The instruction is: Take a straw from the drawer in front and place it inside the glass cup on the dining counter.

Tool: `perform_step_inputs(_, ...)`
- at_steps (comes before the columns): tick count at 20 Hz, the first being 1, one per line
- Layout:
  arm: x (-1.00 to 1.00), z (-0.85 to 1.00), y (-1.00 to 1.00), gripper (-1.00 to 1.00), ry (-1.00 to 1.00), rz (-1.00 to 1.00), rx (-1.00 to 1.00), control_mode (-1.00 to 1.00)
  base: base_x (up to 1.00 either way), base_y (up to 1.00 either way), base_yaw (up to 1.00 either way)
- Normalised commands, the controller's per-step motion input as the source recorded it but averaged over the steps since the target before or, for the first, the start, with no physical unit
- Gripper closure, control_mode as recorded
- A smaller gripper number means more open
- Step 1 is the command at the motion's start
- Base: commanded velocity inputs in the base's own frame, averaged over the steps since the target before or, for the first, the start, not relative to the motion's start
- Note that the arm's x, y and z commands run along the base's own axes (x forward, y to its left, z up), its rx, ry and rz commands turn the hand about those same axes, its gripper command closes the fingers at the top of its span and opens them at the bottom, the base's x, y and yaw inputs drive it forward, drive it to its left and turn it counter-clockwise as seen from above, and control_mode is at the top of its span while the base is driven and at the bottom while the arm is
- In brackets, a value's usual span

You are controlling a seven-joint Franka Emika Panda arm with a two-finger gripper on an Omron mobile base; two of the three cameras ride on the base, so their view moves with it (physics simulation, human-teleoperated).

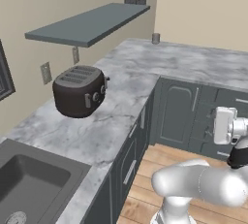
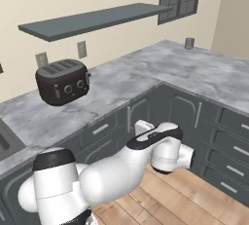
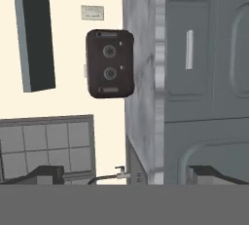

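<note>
Left base view, sink (image 1: pixel 29 184): sunk in the bench's near-left end.
Toaster (image 1: pixel 79 91): on the bench (image 1: pixel 121 106), by the wall.
Cup (image 1: pixel 156 38): upright, far back on the bench.
Fingers (image 3: pixel 126 174): spread wide, holding nothing, facing cabinet doors (image 3: pixel 204 73).

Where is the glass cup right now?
The glass cup stands at the far end of the marble counter near the back wall, well beyond the toaster; the right base view shows it top right.
</note>
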Motion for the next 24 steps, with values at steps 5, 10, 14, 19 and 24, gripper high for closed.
perform_step_inputs(5, 0.2, -0.48, 0.24, -1.0, 0.07, 0.0, 0.03, -1.0, 0.0, 0.0, 0.0)
perform_step_inputs(10, 0.22, -0.28, 0.27, -1.0, 0.03, 0.0, 0.0, -1.0, 0.0, 0.0, 0.0)
perform_step_inputs(14, 0.24, -0.16, 0.23, -1.0, 0.0, 0.0, 0.0, -1.0, 0.0, 0.0, 0.0)
perform_step_inputs(19, 0.27, -0.16, 0.22, -1.0, 0.0, 0.0, 0.0, -1.0, 0.0, 0.0, 0.0)
perform_step_inputs(24, 0.25, -0.18, 0.3, -1.0, 0.0, 0.0, 0.0, -1.0, 0.0, 0.0, 0.0)
